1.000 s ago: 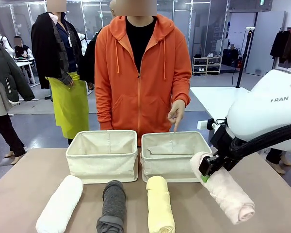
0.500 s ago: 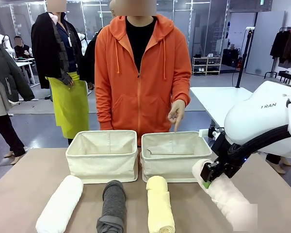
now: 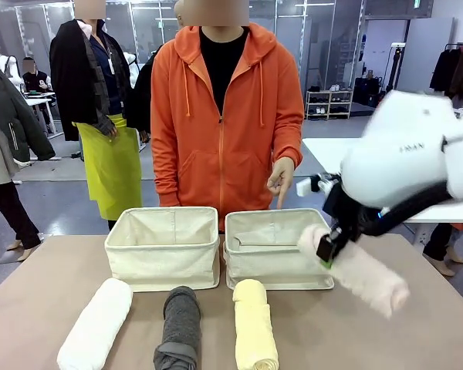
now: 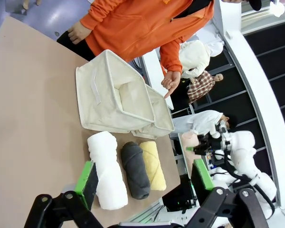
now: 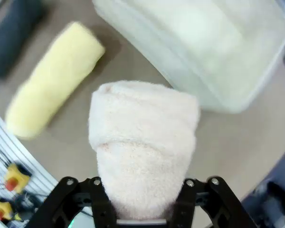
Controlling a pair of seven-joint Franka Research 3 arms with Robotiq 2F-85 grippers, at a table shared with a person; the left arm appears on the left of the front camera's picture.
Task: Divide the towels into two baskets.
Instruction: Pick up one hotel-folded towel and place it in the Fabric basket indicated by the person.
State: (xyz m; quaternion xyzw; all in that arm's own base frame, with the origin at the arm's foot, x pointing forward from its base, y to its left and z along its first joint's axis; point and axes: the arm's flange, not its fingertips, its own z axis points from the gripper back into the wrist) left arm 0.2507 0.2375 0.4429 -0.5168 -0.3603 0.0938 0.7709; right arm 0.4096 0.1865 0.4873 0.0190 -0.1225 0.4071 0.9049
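Beside the right basket (image 3: pixel 270 262), right gripper (image 3: pixel 324 250) clamps the pink towel (image 3: pixel 366 279) aloft; left wrist view shows left gripper (image 4: pixel 145 176) spread wide.

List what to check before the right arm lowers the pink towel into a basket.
1. Grip: right gripper shut on the pink towel, lifted off the table: ok.
2. Towel above an opening: it hangs at the right basket's right corner: not ok.
3. Right basket has room, no towel inside: ok.
4. Path free: person's hand points down near its far rim: not ok.
5. Left gripper open, empty: ok.
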